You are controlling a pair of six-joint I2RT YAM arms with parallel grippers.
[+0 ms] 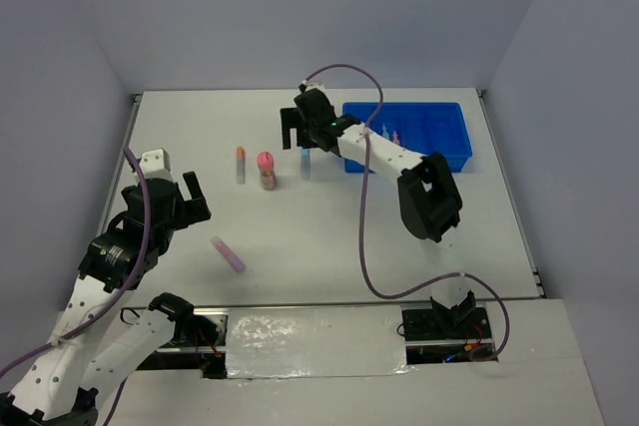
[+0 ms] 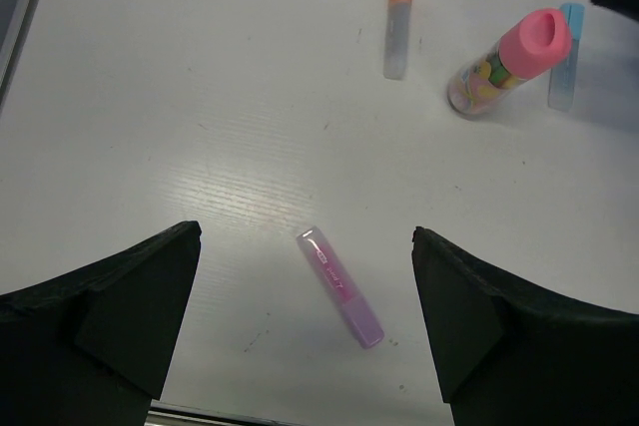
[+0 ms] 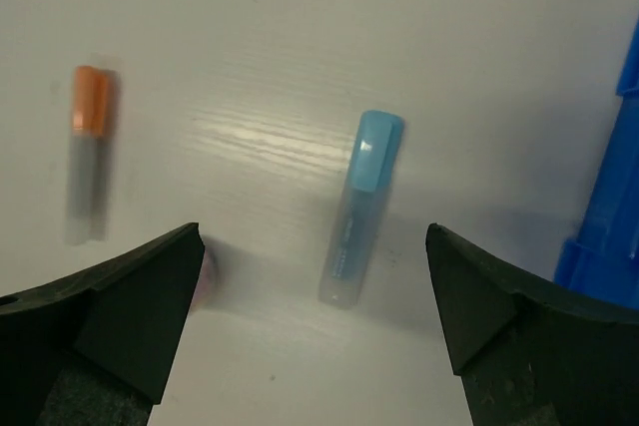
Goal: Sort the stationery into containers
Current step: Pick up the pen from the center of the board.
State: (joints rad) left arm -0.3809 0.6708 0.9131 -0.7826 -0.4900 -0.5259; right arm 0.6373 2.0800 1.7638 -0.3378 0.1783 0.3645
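A white table (image 1: 300,236) fills the middle of the scene. In the close views its top shows a faint, fine grain like wood. Three plain walls box it in: a far wall (image 1: 319,17), a left wall (image 1: 50,147) and a right wall (image 1: 584,147), all a pale bluish grey. The side walls slant outward toward the near side. A thin dark rail (image 1: 513,197) runs along the table's right edge, and a similar one runs along the left. At the near edge lies a glossy strip (image 1: 310,331) that reflects the light in blotches. The light is soft and even, leaving a mild sheen on the table and faint, blurred shadows.
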